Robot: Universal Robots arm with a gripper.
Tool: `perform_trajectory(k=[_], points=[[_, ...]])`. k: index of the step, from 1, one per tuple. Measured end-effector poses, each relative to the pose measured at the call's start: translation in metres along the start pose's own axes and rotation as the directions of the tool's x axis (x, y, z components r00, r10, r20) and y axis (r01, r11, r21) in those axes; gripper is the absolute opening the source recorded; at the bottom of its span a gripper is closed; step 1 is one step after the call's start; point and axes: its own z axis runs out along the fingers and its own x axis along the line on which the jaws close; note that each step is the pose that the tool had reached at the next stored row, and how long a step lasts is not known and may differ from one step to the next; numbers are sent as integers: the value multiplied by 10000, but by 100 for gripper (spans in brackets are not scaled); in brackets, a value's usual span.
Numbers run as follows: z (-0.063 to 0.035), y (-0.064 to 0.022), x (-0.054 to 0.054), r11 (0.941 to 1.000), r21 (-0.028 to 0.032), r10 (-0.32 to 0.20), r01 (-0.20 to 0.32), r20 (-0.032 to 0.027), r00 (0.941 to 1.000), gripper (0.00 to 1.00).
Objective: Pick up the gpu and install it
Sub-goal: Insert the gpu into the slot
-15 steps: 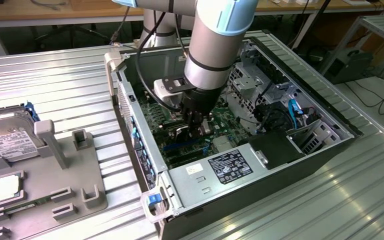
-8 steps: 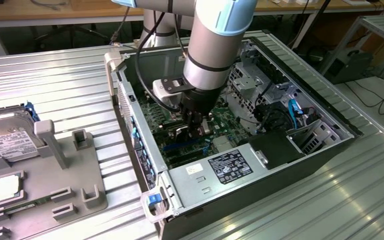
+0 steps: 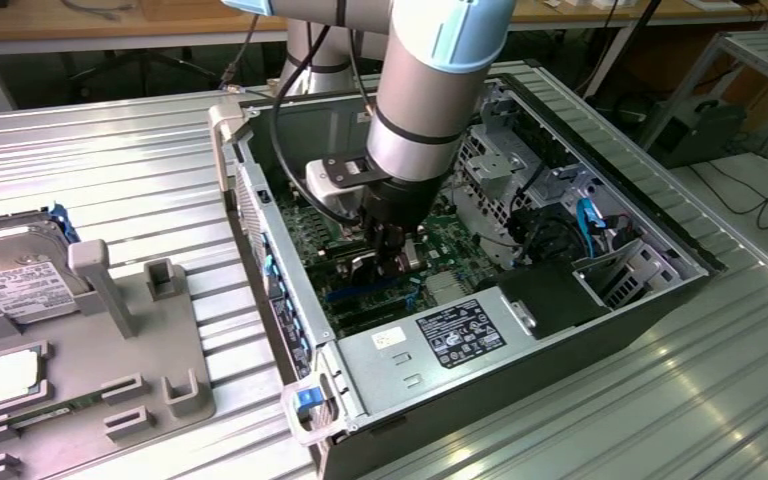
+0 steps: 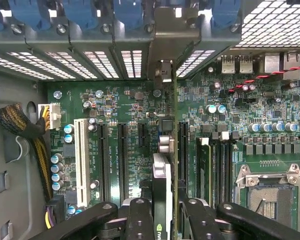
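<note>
From the exterior view I see the arm reaching down into the open computer case (image 3: 404, 385), which lies on its side on the ribbed metal surface (image 3: 117, 170). The hand (image 3: 390, 252) is low over the motherboard (image 3: 454, 246), near the middle of the case. That view also gives me the labelled power supply (image 3: 458, 335) near the hand inside the case. Well apart from the hand, outside the case, a grey fixture (image 3: 157, 330) carries a hard drive (image 3: 17, 285) and a processor chip (image 3: 11, 372). The wrist view gives me what the arm covers: the hand is clamped on the gpu (image 4: 162, 190), with black fingers (image 4: 140, 220) on either face. The card stands edge-on between them, and its silvery bracket (image 4: 162, 70) reaches the case's rear slot openings under the blue latches (image 4: 130, 12). Below the hand, a white slot (image 4: 81, 160) and black slots (image 4: 122, 155) lie to one side of the card and an empty processor socket (image 4: 270, 195) to the other. I cannot tell whether the card's lower edge sits in a slot.
</note>
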Motion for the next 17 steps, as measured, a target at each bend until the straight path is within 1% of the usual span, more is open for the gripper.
perform_trajectory(k=[8, 17], points=[[62, -1, 3, 10000, -13, 0, 0, -6, 10000, 28], [69, -2, 3, 10000, -11, 0, 0, 0, 10000, 28]])
